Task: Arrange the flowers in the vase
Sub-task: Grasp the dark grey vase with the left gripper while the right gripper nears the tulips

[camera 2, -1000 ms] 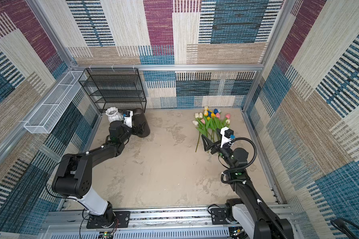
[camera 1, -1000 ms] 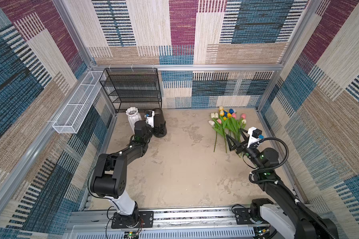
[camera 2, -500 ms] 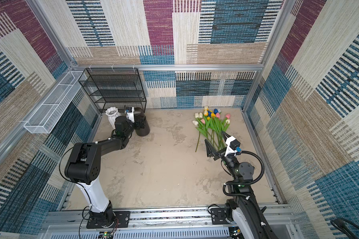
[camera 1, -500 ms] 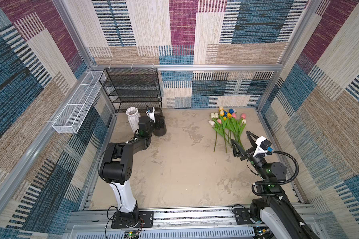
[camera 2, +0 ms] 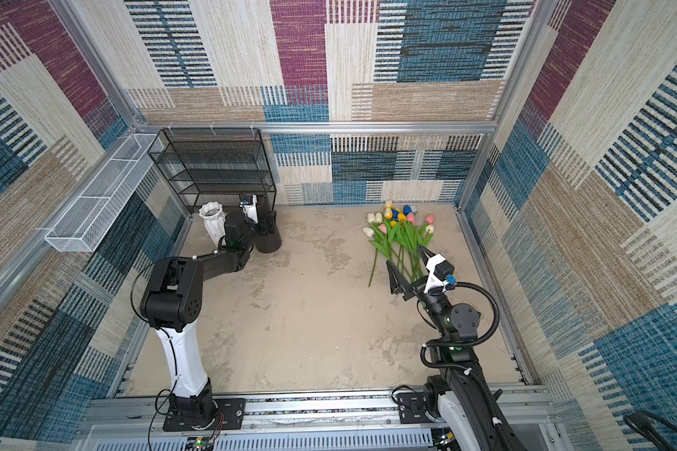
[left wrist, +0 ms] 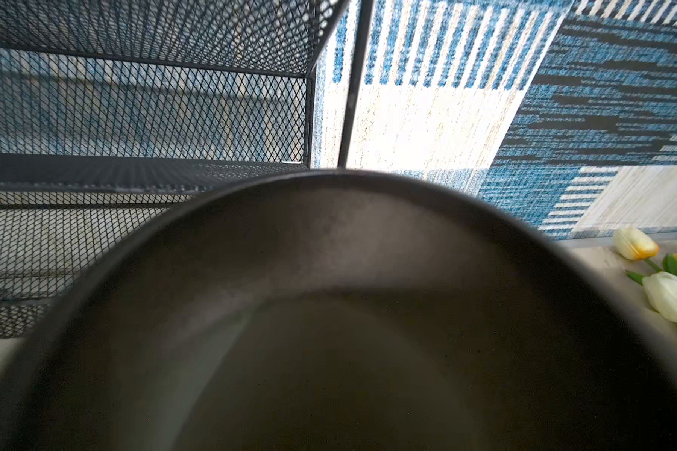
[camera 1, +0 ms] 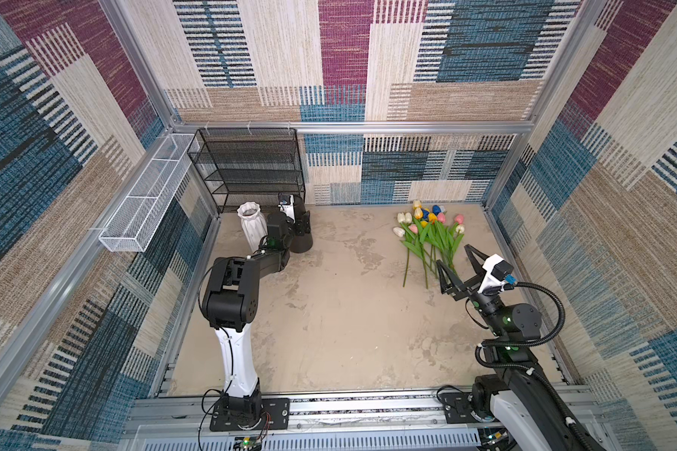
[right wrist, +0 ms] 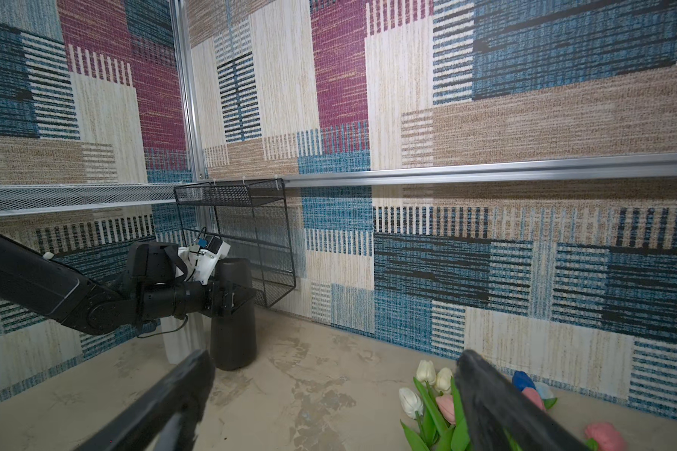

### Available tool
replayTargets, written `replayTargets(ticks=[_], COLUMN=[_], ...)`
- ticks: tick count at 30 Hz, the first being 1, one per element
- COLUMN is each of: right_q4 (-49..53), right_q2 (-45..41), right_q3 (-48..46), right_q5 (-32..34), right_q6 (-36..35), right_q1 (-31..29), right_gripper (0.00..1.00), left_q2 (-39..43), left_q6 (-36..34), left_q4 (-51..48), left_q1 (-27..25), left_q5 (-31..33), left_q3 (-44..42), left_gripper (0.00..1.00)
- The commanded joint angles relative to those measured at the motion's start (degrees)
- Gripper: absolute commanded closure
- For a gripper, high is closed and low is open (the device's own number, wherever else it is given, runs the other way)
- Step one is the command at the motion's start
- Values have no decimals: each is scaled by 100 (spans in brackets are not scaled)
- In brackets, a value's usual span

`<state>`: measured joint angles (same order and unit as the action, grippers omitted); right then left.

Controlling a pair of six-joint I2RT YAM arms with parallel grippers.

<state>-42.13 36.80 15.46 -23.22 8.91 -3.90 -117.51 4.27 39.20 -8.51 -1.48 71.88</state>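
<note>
Twelve or so artificial tulips (camera 1: 427, 234): lying fanned on the bench (camera 1: 329, 312) at the far right, heads toward the back wall, stem ends toward my right arm. None is in a vase.

Right pincer (camera 1: 452, 253): jaws spread wide, empty, hovering over the stem ends.

Left pincer (camera 1: 301, 228): set against the upper body of the dark vase (camera 1: 301, 244). Whether it grips, I cannot tell.

White ribbed vase (camera 1: 251, 226): upright just beside the dark one, before the black wire rack (camera 1: 247, 168).

Step in hand, by my judgement: placing the dark vase with the left pincer. Next I would drop low onto bare stem below the leaves, close on one or two only, and keep the dark vase steadied upright for insertion.
</note>
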Motion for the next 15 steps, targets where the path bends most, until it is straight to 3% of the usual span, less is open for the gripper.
replayTargets(ticks=[1, 11, 15], right_q4=[29, -128, -88], right_q2=[18, 203, 196], right_q3=[38, 87, 71], right_q5=[-31, -72, -9], right_q6=[-3, 26, 38], right_q1=[0, -4, -1], right_gripper=[0, 0, 0], left_q2=[12, 346, 607], left_q6=[-137, -314, -272], left_q4=[73, 234, 289], left_q1=[8, 3, -22], left_q5=[51, -329, -881], left_q3=[-38, -339, -566], left_gripper=[22, 57, 73])
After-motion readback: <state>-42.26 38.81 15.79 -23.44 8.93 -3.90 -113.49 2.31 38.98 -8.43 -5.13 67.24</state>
